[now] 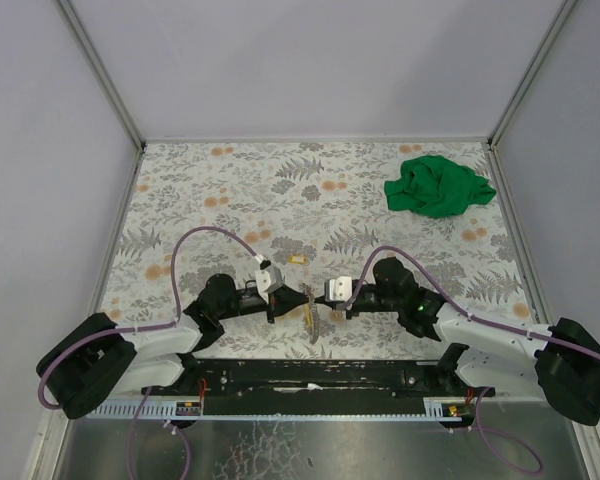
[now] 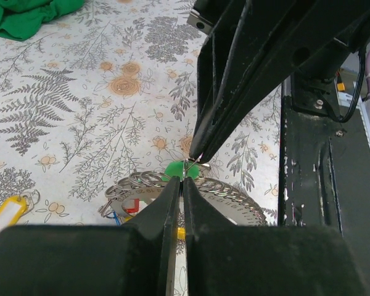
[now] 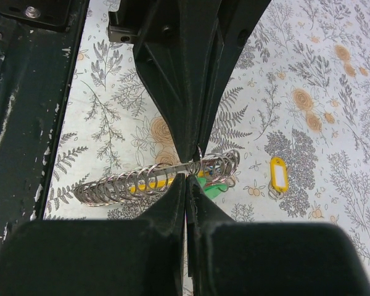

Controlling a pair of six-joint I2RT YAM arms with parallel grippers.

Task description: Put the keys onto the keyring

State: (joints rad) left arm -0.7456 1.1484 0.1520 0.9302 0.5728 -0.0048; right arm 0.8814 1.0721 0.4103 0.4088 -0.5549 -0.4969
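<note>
The left gripper (image 2: 182,185) and right gripper (image 3: 185,180) meet tip to tip, each with its jaws pressed together. The keyring (image 3: 129,184), a long row of silvery coils, hangs directly under the tips; both grippers pinch its wire. The green-tagged key (image 2: 172,170) sits just below the tips, against the coils. The yellow-tagged key (image 3: 279,174) lies apart, on the far side of both grippers.
</note>
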